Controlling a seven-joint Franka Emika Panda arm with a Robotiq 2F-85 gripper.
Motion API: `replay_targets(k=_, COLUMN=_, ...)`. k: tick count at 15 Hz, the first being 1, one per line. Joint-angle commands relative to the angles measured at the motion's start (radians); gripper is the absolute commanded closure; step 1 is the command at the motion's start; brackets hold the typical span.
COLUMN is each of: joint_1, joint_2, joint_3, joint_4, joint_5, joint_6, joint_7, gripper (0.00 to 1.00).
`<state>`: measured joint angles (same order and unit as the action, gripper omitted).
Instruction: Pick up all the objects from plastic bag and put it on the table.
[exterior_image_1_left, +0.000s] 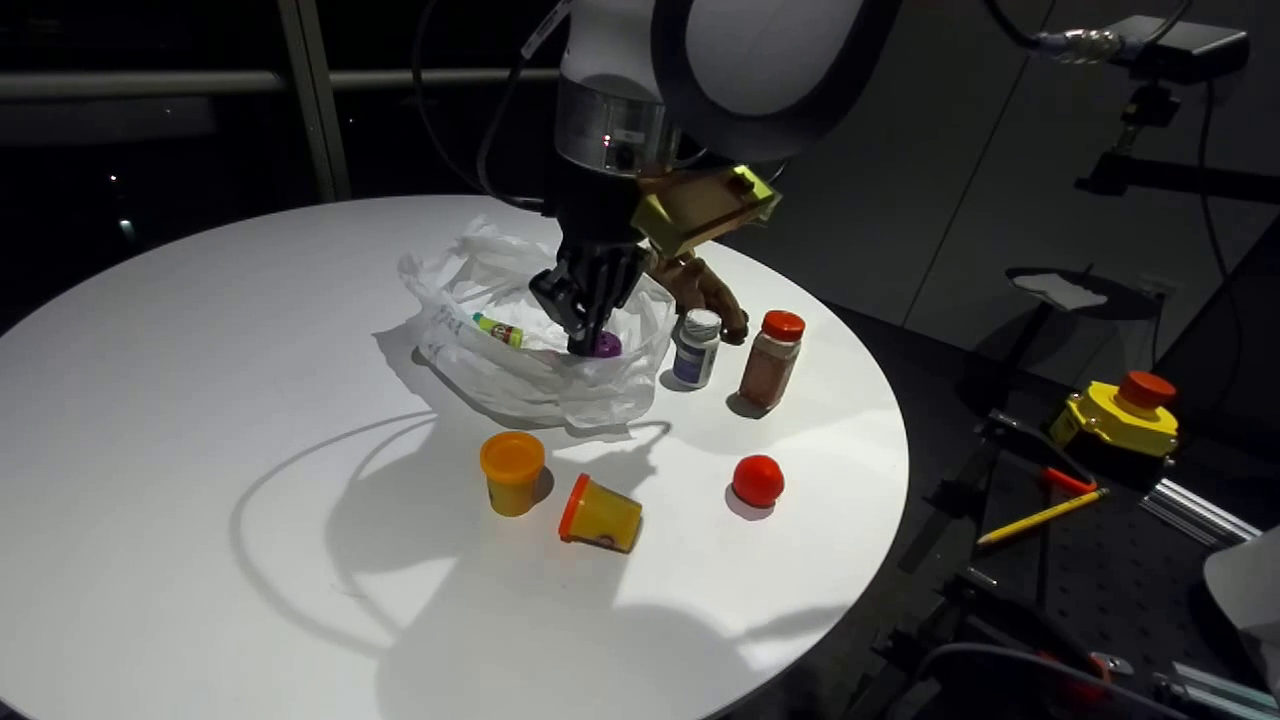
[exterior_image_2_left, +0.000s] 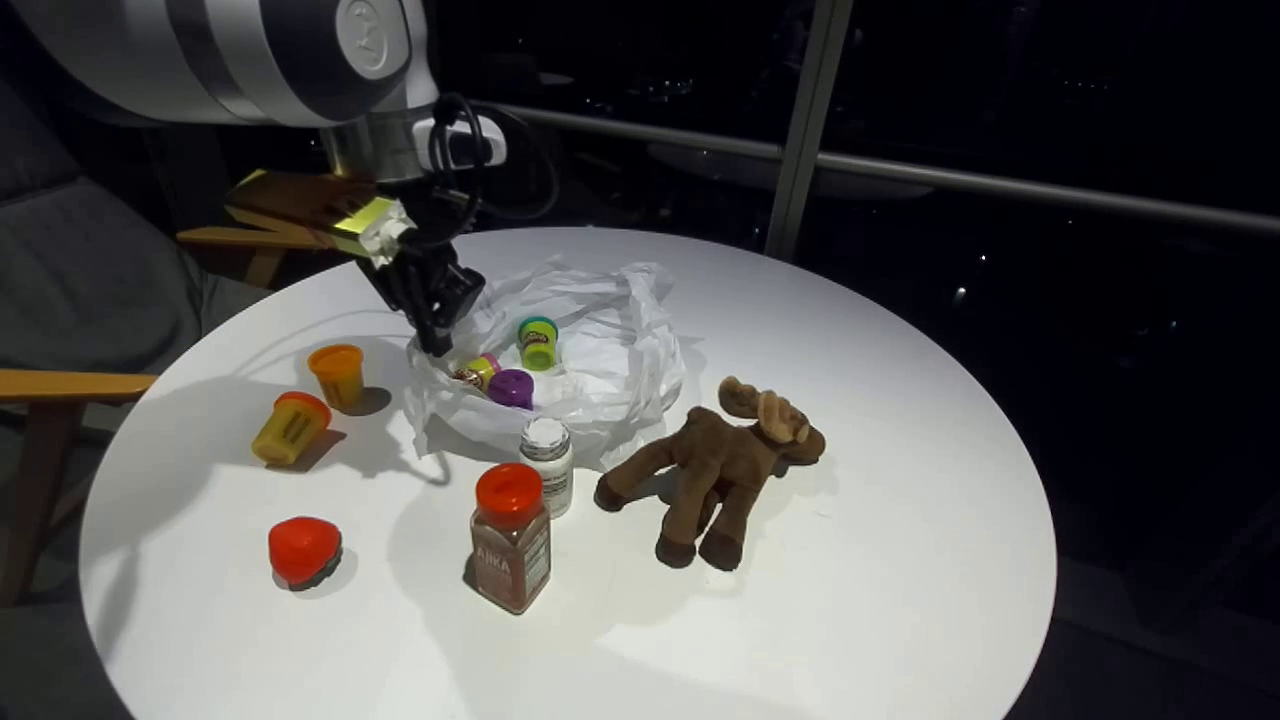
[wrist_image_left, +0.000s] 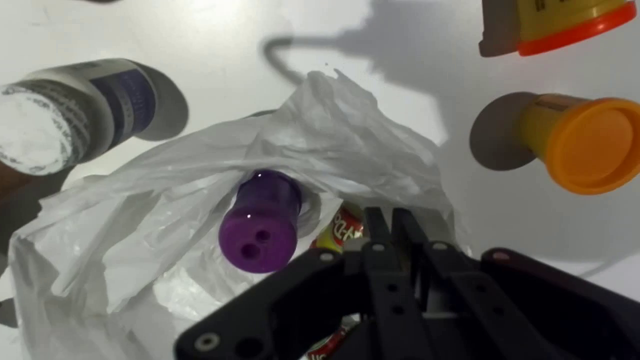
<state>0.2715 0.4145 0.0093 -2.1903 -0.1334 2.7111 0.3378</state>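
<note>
Since your gripper (wrist_image_left: 390, 215) sits closed, jaws nearly meeting with nothing visible between them, the yellow tub (wrist_image_left: 341, 230) near it looks unheld; whether it pinches the bag (exterior_image_1_left: 515, 385) is unclear. Inside the bag, this tub, a purple can (wrist_image_left: 260, 222) and a green tub (exterior_image_2_left: 538, 345) likely await lifting. Outside the bag, bottle (exterior_image_1_left: 696, 350), jar (exterior_image_1_left: 772, 362), moose (exterior_image_2_left: 715, 455), ball (exterior_image_1_left: 758, 480), upright tub (exterior_image_1_left: 512, 475) and tipped tub (exterior_image_1_left: 602, 513) are spread on the table (exterior_image_1_left: 200, 400), presumably leaving you room.

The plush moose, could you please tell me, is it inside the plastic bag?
No, the plush moose lies on the table, outside the plastic bag.
</note>
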Motion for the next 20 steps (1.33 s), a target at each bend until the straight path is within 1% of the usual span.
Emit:
replay_targets(k=1, joint_1=-0.047, joint_2=-0.053, joint_3=0.059, joint_4=-0.061, joint_5=0.072, joint_6=-0.024, joint_7=-0.085, gripper=0.89)
replay_targets(k=5, joint_1=-0.065, joint_2=-0.042, joint_3=0.069, joint_4=-0.096, joint_5=0.091, joint_6=-0.049, joint_7=-0.122, gripper=0.88)
replay_targets(k=10, joint_1=-0.081, joint_2=-0.021, joint_3=0.075, joint_4=-0.096, joint_5=0.094, joint_6=-0.063, joint_7=-0.165, gripper=0.88)
replay_targets(k=14, joint_1=-0.084, joint_2=-0.104, joint_3=0.076, joint_4=-0.082, joint_5=0.086, joint_6=-0.171, joint_7=-0.184, gripper=0.89)
replay_targets(k=17, joint_1=-0.105, joint_2=-0.155, joint_3=0.099, joint_4=-0.044, joint_5=0.123, joint_6=-0.247, joint_7=-0.23, gripper=0.88)
replay_targets(k=18, joint_1=-0.109, joint_2=-0.159, joint_3=0.103, joint_4=-0.028, joint_5=0.137, joint_6=-0.249, joint_7=-0.239, gripper=0.88)
replay_targets(k=20, joint_1=-0.103, joint_2=-0.14, joint_3=0.094, joint_4=0.005, joint_5=0.125, joint_6=-0.212, joint_7=-0.225, gripper=0.89)
